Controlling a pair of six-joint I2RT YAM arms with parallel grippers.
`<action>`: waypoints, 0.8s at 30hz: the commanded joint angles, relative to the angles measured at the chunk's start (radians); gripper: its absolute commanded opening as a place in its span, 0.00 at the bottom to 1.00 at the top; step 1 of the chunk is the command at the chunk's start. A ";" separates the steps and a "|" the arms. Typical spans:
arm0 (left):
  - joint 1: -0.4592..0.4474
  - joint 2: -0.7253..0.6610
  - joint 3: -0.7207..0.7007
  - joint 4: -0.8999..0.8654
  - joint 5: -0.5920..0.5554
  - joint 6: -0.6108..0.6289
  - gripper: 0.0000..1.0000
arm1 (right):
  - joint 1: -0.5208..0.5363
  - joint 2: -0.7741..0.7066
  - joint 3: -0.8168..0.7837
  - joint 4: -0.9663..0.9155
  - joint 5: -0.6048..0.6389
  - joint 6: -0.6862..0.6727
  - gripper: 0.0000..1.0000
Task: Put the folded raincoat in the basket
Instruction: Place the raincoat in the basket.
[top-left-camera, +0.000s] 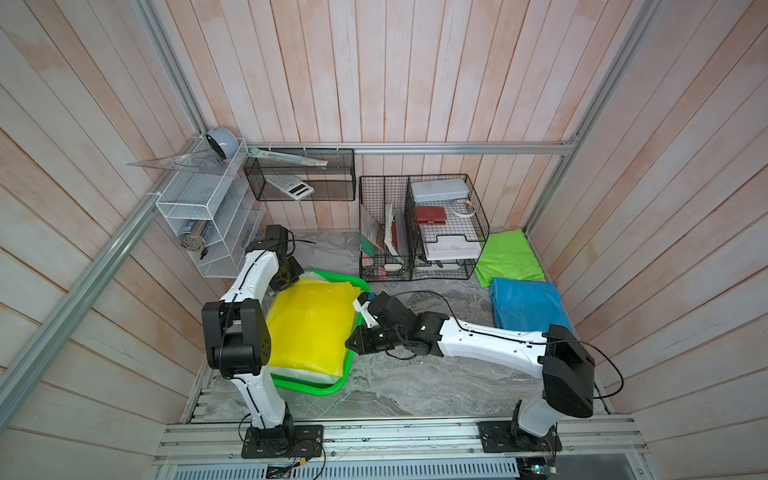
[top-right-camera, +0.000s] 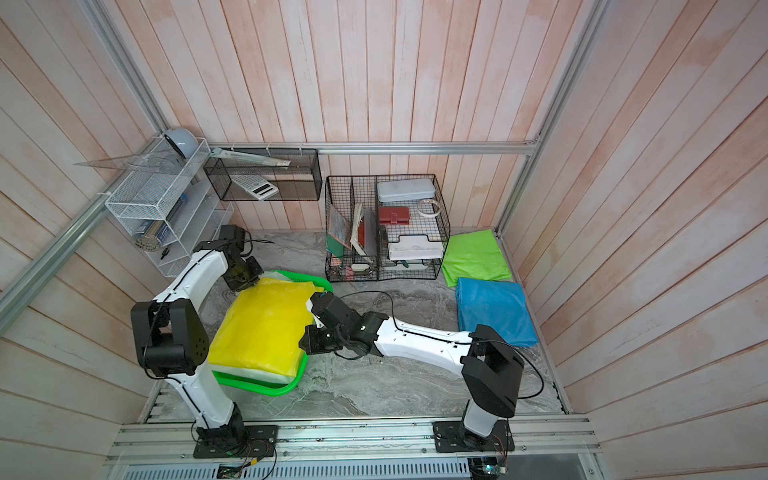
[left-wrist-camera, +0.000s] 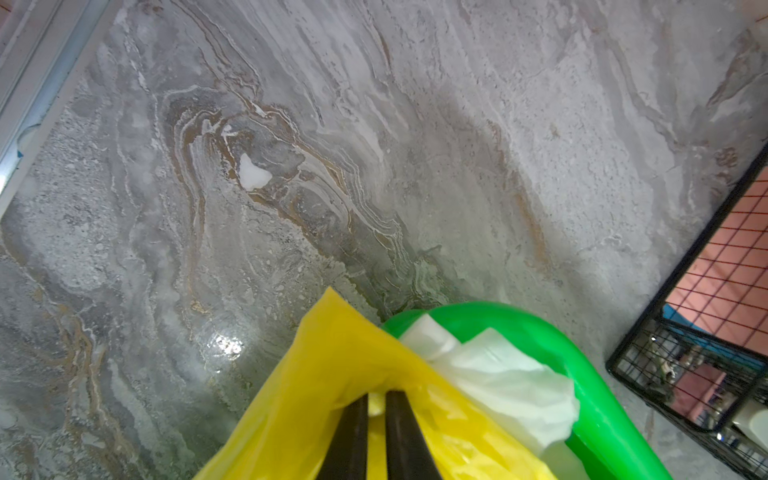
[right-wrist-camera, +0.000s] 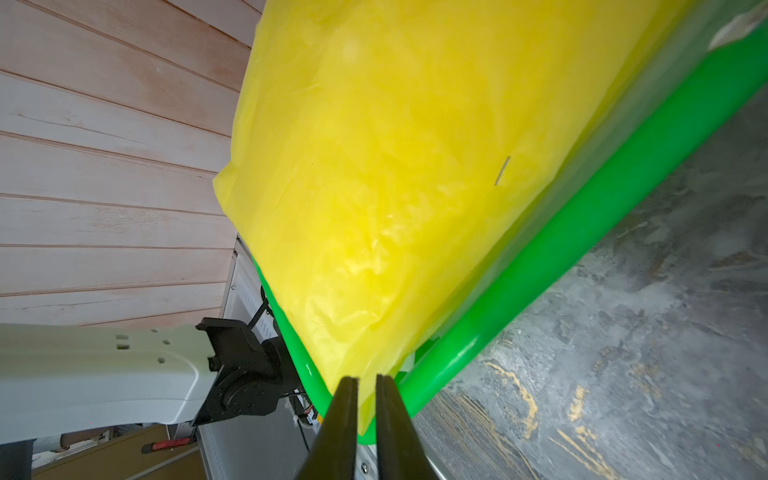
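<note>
The folded yellow raincoat (top-left-camera: 309, 328) is a limp, slippery film that would sag or fall open if carried from one point, and only the left arm holds it now, at one corner. The left gripper (top-left-camera: 286, 279) is at the far-left corner and the right gripper (top-left-camera: 353, 343) is at the near-right one. In the left wrist view the left gripper (left-wrist-camera: 377, 401) has its dark fingers almost together with a pleat of yellow film between them, so it is pinching the raincoat. In the right wrist view the right gripper (right-wrist-camera: 367, 380) is still slightly open at the very tip of its corner, just beside the green rim. The raincoat lies spread over the basket (top-left-camera: 318, 391), which sits at the near left of the marble table (top-left-camera: 415, 386). It covers the basket so fully that only the far, near and right rims show. A white folded sheet (top-left-camera: 299, 376) is already inside, so the yellow one rides high. Whether it rests fully on that sheet or hangs slightly above it, I cannot tell. The placing looks nearly done. What remains, I judge, is for the left gripper to let go and rise straight up, since clinging film could drag a corner back over the rim. A green sheet (top-left-camera: 509, 257) and a blue sheet (top-left-camera: 528, 305) lie folded at the far right, close together.
</note>
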 joint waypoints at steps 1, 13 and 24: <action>0.006 0.009 -0.030 0.034 0.031 0.012 0.14 | 0.000 -0.039 0.001 -0.018 0.034 -0.021 0.16; 0.007 -0.253 0.201 -0.150 0.083 0.030 0.48 | -0.278 -0.282 -0.076 -0.255 0.134 -0.124 0.26; -0.047 -0.691 -0.295 0.145 0.567 -0.087 0.62 | -0.938 -0.543 -0.402 -0.466 0.200 -0.204 0.44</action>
